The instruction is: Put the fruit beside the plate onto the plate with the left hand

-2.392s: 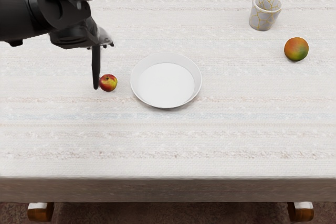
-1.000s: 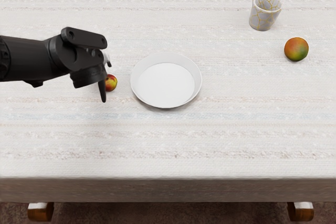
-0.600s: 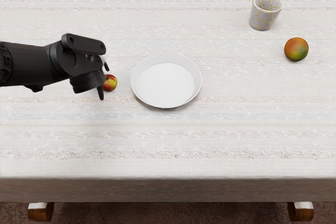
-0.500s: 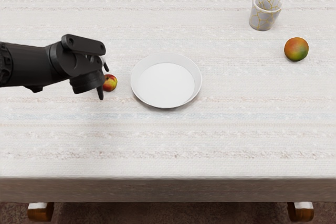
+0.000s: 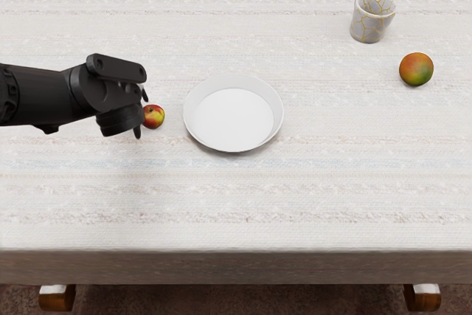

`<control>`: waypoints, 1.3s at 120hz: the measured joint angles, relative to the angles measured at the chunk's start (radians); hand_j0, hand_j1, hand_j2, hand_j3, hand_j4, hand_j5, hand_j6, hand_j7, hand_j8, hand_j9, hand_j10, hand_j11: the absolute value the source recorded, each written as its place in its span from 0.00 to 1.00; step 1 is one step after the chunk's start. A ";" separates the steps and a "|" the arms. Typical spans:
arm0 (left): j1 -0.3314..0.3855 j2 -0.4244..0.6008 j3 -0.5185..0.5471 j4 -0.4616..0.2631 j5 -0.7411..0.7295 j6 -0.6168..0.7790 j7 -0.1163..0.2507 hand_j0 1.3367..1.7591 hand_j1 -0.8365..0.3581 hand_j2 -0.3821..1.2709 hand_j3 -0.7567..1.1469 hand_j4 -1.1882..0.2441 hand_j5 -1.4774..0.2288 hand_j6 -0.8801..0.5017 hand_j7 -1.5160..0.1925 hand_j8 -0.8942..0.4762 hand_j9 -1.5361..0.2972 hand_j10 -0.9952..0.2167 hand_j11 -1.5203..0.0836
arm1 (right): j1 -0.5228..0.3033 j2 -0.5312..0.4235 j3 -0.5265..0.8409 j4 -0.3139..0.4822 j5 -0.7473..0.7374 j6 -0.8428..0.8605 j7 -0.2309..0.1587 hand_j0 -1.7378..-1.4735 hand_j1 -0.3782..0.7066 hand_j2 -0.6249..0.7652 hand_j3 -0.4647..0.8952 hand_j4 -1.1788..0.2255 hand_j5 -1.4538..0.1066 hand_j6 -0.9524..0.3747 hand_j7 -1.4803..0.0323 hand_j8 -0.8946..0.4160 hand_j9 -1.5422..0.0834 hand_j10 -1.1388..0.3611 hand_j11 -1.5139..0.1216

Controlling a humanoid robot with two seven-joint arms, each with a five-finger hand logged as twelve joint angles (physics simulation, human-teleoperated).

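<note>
Left hand (image 5: 118, 105) at apple (image 5: 154, 116) beside plate (image 5: 196, 97); mango (image 5: 416, 69) distant.

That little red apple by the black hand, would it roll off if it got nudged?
Probably: the apple looks round and sits loose on the flat table, so a sideways bump from the left hand could send it rolling. It looks small beside the plate, so likely light.

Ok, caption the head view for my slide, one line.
Left hand at the apple lying just left of the white plate; second fruit and mug stand far right.
</note>
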 joint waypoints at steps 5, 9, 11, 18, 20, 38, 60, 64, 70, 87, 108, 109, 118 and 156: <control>-0.001 0.000 -0.001 0.000 0.000 0.000 0.000 0.76 0.63 0.28 0.40 0.57 0.59 0.37 0.61 0.39 0.58 0.52 0.65 | 0.000 0.000 0.000 0.000 0.000 0.000 0.000 0.30 0.05 0.45 0.34 0.82 0.91 0.70 0.96 0.67 0.93 0.74 0.91; -0.002 0.000 -0.002 0.000 0.000 0.000 0.000 0.76 0.62 0.28 0.40 0.57 0.59 0.37 0.61 0.38 0.58 0.52 0.65 | 0.000 0.000 0.000 0.000 0.000 0.000 0.000 0.30 0.05 0.45 0.34 0.82 0.91 0.70 0.96 0.67 0.93 0.74 0.91; -0.002 0.000 -0.003 0.000 0.000 0.000 0.000 0.76 0.62 0.28 0.40 0.57 0.59 0.37 0.61 0.38 0.58 0.52 0.65 | 0.000 0.000 0.000 0.000 0.000 0.000 0.000 0.30 0.05 0.45 0.34 0.82 0.91 0.70 0.96 0.67 0.93 0.74 0.91; -0.003 0.000 -0.005 0.000 0.000 0.000 0.000 0.76 0.62 0.28 0.40 0.57 0.58 0.37 0.61 0.38 0.57 0.51 0.65 | 0.000 0.000 0.000 0.000 0.000 0.000 0.000 0.30 0.05 0.45 0.34 0.82 0.91 0.70 0.96 0.67 0.93 0.74 0.91; -0.003 0.000 -0.006 0.000 0.000 0.000 -0.001 0.76 0.62 0.28 0.40 0.57 0.58 0.37 0.60 0.38 0.57 0.51 0.65 | 0.000 0.000 0.000 0.000 0.000 0.000 0.000 0.30 0.05 0.45 0.34 0.82 0.91 0.70 0.96 0.67 0.93 0.74 0.91; -0.003 0.000 -0.026 0.000 0.002 0.000 -0.002 0.76 0.62 0.28 0.40 0.57 0.58 0.36 0.60 0.38 0.57 0.51 0.64 | 0.000 0.000 0.000 0.000 0.000 0.000 0.000 0.30 0.05 0.45 0.34 0.82 0.91 0.70 0.96 0.67 0.93 0.74 0.91; -0.003 0.000 -0.044 0.000 0.004 0.000 -0.003 0.76 0.61 0.28 0.40 0.57 0.58 0.36 0.60 0.38 0.57 0.51 0.64 | 0.000 0.000 0.000 0.000 0.000 0.000 0.000 0.30 0.05 0.45 0.34 0.82 0.91 0.70 0.96 0.67 0.93 0.74 0.91; -0.003 0.000 -0.046 0.000 0.004 0.000 -0.003 0.76 0.61 0.28 0.40 0.57 0.58 0.36 0.60 0.38 0.57 0.51 0.64 | 0.000 0.000 0.000 0.000 0.000 0.000 0.000 0.30 0.05 0.45 0.34 0.82 0.91 0.70 0.96 0.67 0.93 0.74 0.91; -0.003 0.000 -0.048 0.000 0.005 0.000 -0.003 0.76 0.61 0.28 0.40 0.56 0.58 0.36 0.60 0.37 0.57 0.51 0.64 | 0.000 0.000 0.000 0.000 0.000 0.000 0.000 0.30 0.05 0.45 0.34 0.82 0.91 0.70 0.96 0.67 0.93 0.74 0.91; 0.000 0.000 -0.054 0.000 0.005 0.000 -0.003 0.76 0.59 0.28 0.40 0.55 0.56 0.35 0.58 0.36 0.55 0.49 0.62 | 0.000 0.000 0.000 0.000 0.000 0.000 0.000 0.30 0.05 0.45 0.34 0.82 0.91 0.70 0.96 0.67 0.93 0.74 0.91; 0.004 0.000 -0.058 0.005 0.005 0.001 -0.003 0.76 0.58 0.28 0.40 0.54 0.55 0.34 0.57 0.35 0.54 0.48 0.61 | 0.000 0.000 0.000 0.000 0.000 0.000 0.000 0.30 0.05 0.45 0.34 0.82 0.91 0.70 0.96 0.67 0.93 0.74 0.91; 0.010 0.000 -0.058 0.006 0.005 0.001 -0.003 0.76 0.58 0.28 0.40 0.54 0.55 0.34 0.57 0.35 0.54 0.48 0.61 | 0.000 0.000 0.000 0.000 0.000 0.000 0.000 0.30 0.05 0.45 0.34 0.82 0.91 0.70 0.96 0.67 0.93 0.74 0.91; 0.022 0.000 -0.057 0.017 0.005 0.001 -0.003 0.76 0.57 0.28 0.40 0.54 0.55 0.33 0.57 0.35 0.54 0.48 0.61 | 0.000 0.000 0.000 0.000 0.000 0.000 0.000 0.30 0.05 0.45 0.34 0.82 0.91 0.70 0.96 0.67 0.93 0.74 0.91; 0.031 0.000 -0.050 0.029 0.005 0.009 -0.003 0.76 0.57 0.28 0.40 0.53 0.54 0.33 0.56 0.34 0.54 0.47 0.60 | 0.000 0.000 0.000 0.000 0.000 0.000 0.000 0.30 0.05 0.45 0.34 0.82 0.91 0.70 0.96 0.67 0.93 0.74 0.91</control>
